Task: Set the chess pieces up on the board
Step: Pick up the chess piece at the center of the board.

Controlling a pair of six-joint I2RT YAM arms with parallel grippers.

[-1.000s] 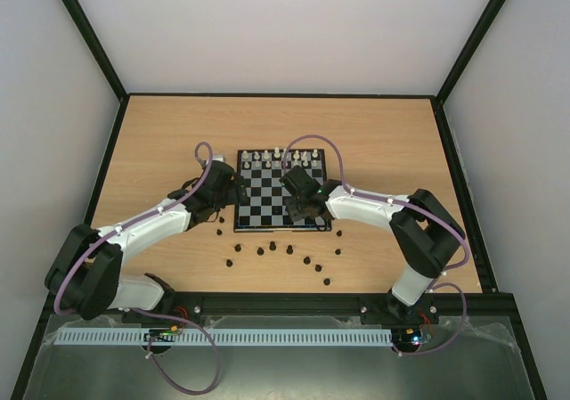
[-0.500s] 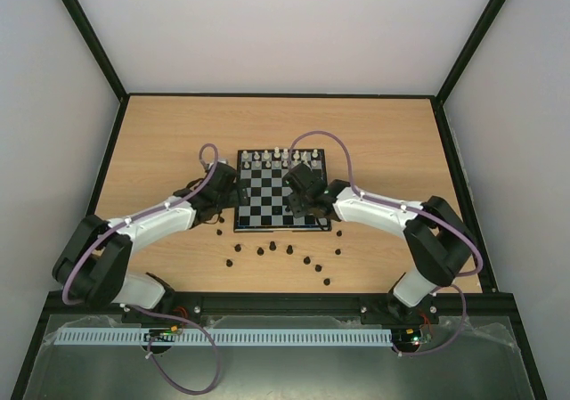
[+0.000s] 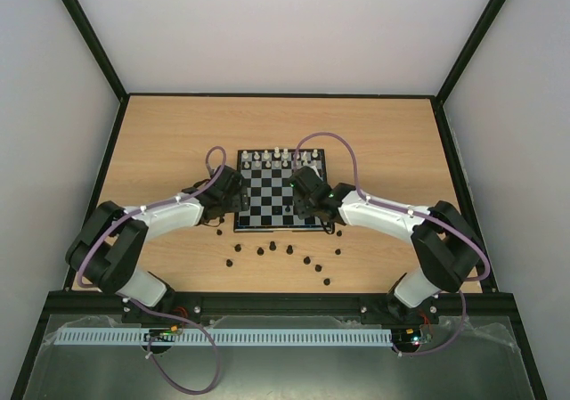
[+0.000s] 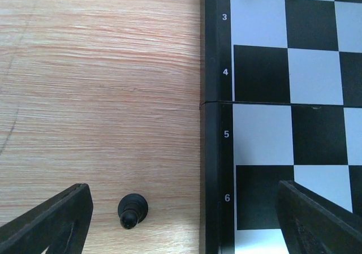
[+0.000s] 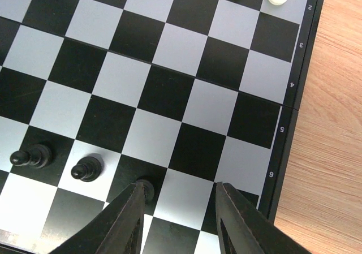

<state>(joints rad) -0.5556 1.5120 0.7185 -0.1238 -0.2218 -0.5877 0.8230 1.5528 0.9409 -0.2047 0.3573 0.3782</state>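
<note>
Black pieces (image 5: pixel 87 167), three, stand on the board (image 5: pixel 169 95) beside right end effector (image 5: pixel 180 187), released; left end effector (image 4: pixel 182 190) gapes around one.

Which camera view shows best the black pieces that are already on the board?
The right wrist view: two black pieces sit on squares of the board, a third beside the right gripper. In the top external view that gripper does not cover them all. The left wrist view shows none on the board.

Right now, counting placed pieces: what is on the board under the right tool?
Two black pieces stand on the board clear of the right tool; a third piece is mostly covered by one finger. Squares beneath the fingers are hidden.
</note>
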